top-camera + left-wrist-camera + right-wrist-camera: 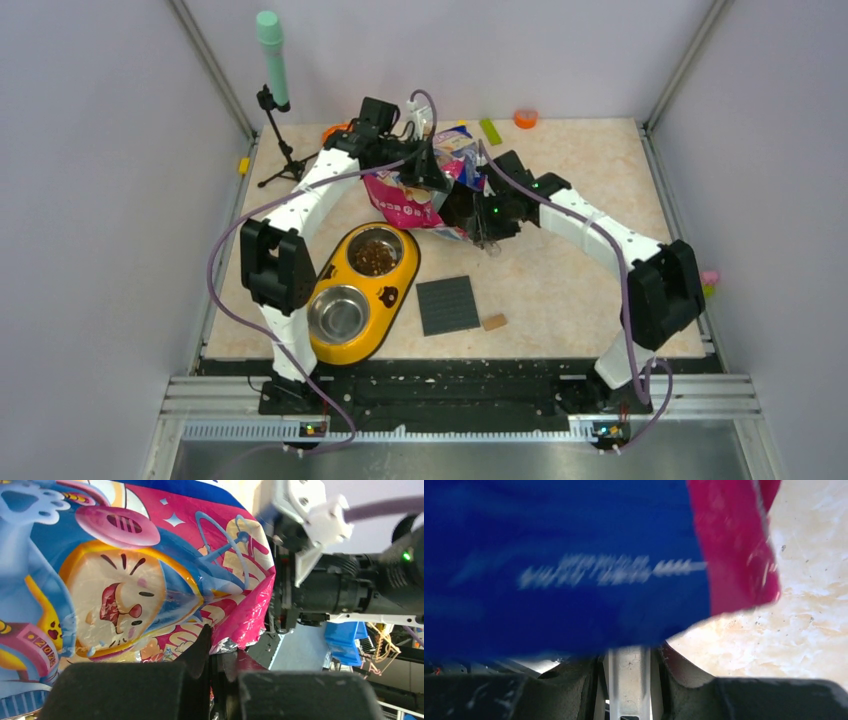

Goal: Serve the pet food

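The glossy blue-pink cartoon-cat bag (425,195) is held off the table behind the yellow double bowl (395,295). Brown kibble (375,256) fills the bowl's far steel cup; the near cup (338,313) is bare. My left gripper (425,170) is shut on the bag's foil edge (250,625), its fingers pinching together in the left wrist view (216,652). My right gripper (478,215) grips a clear scoop by its handle at the bag's mouth. In the right wrist view (629,647) the blurred blue bag (564,565) covers its fingertips.
A dark grey square mat (447,305) and a small tan block (494,322) lie right of the bowl. A tripod with a green cylinder (272,45) stands at the back left. A green block (490,130) and an orange object (525,118) lie by the back wall.
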`<state>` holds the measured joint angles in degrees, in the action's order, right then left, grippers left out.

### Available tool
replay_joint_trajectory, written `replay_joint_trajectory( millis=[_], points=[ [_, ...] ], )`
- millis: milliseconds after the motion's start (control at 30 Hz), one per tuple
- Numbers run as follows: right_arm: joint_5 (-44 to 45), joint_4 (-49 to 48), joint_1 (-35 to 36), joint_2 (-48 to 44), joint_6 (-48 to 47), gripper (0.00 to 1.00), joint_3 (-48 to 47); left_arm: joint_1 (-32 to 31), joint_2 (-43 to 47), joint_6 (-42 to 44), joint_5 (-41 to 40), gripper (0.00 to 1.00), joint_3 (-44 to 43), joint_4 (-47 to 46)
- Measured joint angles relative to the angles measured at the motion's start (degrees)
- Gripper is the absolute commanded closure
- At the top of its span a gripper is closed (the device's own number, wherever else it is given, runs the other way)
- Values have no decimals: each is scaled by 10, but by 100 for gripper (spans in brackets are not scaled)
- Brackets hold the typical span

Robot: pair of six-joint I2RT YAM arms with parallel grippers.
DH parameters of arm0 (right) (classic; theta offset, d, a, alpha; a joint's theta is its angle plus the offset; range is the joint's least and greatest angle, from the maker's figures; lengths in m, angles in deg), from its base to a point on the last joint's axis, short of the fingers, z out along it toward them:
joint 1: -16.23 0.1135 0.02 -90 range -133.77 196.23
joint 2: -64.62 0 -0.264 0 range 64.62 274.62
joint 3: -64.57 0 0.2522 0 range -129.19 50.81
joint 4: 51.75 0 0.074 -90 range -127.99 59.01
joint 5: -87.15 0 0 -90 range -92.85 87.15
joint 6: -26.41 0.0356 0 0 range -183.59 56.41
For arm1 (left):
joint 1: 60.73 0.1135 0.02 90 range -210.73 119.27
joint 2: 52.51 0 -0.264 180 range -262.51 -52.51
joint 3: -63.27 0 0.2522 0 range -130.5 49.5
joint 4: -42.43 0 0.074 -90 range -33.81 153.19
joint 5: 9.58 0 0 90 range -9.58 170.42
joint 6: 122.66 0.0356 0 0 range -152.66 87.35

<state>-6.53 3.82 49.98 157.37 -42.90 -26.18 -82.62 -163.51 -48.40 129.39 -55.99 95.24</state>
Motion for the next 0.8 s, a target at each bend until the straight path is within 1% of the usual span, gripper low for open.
replay_joint_trajectory(
  millis=[133, 233, 400, 500, 633, 733, 800],
  points=[
    [-16, 34, -14, 40, -8, 100, -27, 0, 14, -19, -4, 100, 31, -16],
    [-30, 53, -18, 51, -5, 100, -26, -2, 14, -37, -4, 100, 44, -26],
    [-47, 49, -26, 62, 7, 100, -27, -9, 12, -49, -18, 100, 51, -32],
    [-54, 36, -29, 97, 13, 100, -43, -14, 2, -49, -26, 100, 51, -31],
    [-61, 19, -34, 146, 17, 100, -66, -18, -44, -49, -35, 100, 24, -22],
    [-58, 0, -41, 152, 17, 100, -68, -18, -78, -47, -41, 100, -8, -4],
    [-54, -4, -44, 146, 16, 100, -65, -18, -79, -42, -52, 100, -9, 8]
  ],
)
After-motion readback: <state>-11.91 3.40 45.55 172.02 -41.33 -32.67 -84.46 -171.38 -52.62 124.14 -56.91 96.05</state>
